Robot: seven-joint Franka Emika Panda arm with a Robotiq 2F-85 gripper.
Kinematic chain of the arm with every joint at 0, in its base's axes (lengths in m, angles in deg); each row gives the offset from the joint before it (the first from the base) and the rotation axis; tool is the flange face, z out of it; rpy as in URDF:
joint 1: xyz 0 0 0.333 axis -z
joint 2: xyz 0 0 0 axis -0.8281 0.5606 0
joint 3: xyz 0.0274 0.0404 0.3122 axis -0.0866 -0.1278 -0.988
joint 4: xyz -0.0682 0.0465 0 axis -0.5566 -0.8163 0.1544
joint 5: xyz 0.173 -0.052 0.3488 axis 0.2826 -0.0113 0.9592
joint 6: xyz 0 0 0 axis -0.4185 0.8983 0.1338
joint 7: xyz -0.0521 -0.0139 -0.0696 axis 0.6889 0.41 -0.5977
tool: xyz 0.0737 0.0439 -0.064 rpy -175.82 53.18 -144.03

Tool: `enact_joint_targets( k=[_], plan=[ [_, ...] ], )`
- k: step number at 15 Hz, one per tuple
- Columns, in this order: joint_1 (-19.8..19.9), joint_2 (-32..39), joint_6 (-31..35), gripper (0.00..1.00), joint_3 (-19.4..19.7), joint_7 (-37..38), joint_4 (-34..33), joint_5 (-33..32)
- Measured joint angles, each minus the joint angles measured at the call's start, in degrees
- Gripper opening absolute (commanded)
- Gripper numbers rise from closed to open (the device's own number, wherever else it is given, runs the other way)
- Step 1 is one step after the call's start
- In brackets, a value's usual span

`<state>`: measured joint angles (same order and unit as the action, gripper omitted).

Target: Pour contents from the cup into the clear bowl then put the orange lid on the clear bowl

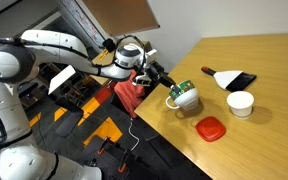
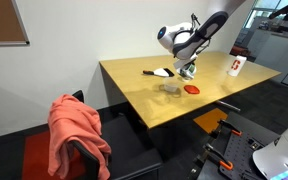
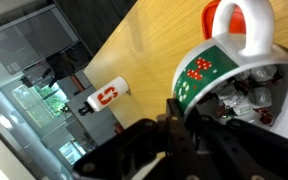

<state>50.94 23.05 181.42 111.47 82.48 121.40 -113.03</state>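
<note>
Gripping rim of round cup [image 1: 184, 96], hand [image 1: 169, 90] pinched, flat orange lid [image 1: 211, 128] nearby

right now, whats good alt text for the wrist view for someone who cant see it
The gripper is shut on the rim of the cup, green and white with red dots and a white handle, with small pale pieces inside it. Beyond it lies the wooden table, with a white container bearing a red mark farther off.

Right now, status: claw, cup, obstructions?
Claw shut on rim of dark green and white cup. Cup tilted, contents inside. Clear plastic bowl uncovered; flat red-orange lid beside it, nothing blocking.
</note>
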Motion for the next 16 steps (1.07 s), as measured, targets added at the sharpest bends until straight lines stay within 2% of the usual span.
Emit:
enact_joint_targets(
  k=[4, 8, 16],
  plan=[
    [0.0, 0.4, -10.0, 0.03, -4.4, 5.0, -0.5, -3.7],
    [0.3, 2.9, -16.6, 0.03, -7.6, 7.3, -2.6, -5.5],
    [0.9, 11.9, -21.8, 0.03, -9.3, 10.7, -10.2, -7.7]
  ],
)
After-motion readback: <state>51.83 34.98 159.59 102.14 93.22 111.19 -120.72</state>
